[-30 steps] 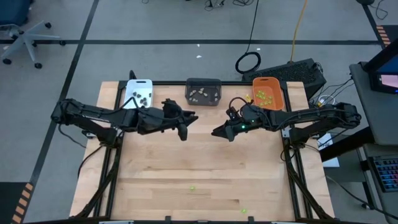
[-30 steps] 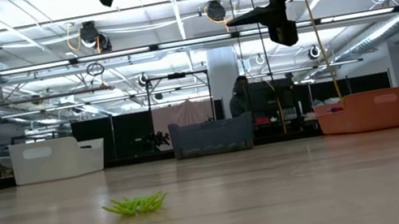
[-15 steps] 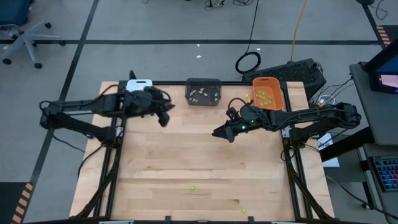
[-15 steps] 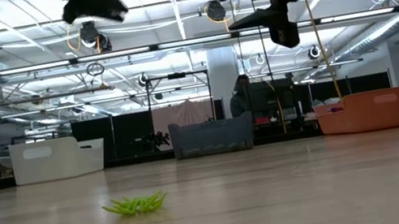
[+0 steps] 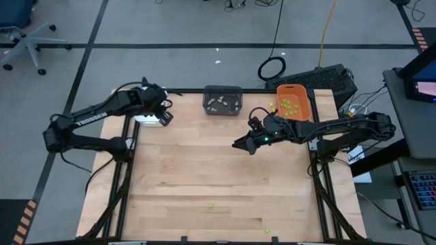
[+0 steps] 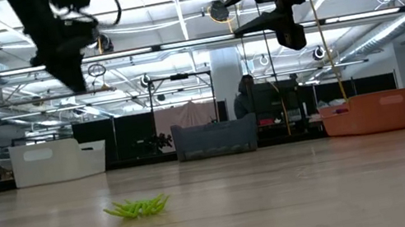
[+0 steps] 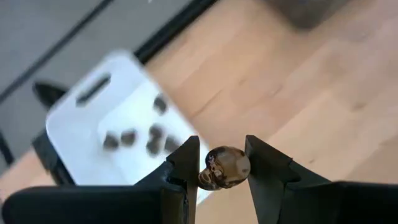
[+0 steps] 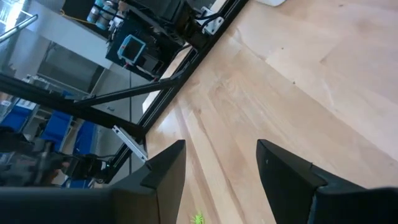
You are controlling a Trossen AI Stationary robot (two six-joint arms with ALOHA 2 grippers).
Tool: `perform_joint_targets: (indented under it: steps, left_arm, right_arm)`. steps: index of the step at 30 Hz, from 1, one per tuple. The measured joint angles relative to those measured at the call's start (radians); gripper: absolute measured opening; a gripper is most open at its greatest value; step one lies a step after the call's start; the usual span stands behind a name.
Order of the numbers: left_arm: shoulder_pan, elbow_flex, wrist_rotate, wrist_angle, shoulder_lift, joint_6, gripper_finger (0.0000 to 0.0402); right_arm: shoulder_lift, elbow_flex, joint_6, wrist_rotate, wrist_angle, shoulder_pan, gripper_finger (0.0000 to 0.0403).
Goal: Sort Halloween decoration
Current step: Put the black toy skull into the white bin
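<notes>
Glossy brown skull bead (image 7: 224, 167) sits pinched in left tool (image 7: 222, 163).

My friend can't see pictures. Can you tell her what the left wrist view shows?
The left gripper pinches a tiny dark brown skull between its fingers, above the wooden table. Behind it sits a white tray holding similar dark pieces.

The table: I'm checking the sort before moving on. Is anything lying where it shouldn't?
Yes. Two lime green pieces lie loose on the table near its front edge, far from the orange tray holding the other green ones. The left claw grips a dark skull piece over the white tray.
</notes>
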State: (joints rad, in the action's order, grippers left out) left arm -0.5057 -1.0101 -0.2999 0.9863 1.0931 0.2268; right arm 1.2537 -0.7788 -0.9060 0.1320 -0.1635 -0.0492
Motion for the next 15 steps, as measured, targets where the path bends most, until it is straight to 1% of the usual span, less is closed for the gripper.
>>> perform_joint_targets:
  steps: [3, 7, 11, 15]
  left_arm:
    - [-0.067, 0.049, 0.009, -0.008, 0.0, 0.0, 0.0102]
    - [-0.123, 0.115, 0.005, -0.056, 0.0, -0.005, 0.0102]
    - [-0.17, 0.18, -0.038, -0.123, 0.0, -0.008, 0.0102]
    - [-0.204, 0.248, -0.047, -0.189, 0.0, -0.001, 0.0102]
  right_arm:
    - [0.0, 0.0, -0.014, -0.001, 0.005, 0.008, 0.0183]
    - [0.0, 0.0, -0.017, -0.001, 0.026, 0.024, 0.0183]
    - [0.0, 0.0, -0.024, -0.003, 0.027, 0.035, 0.0183]
    - [0.0, 0.0, -0.04, -0.007, 0.027, 0.038, 0.0183]
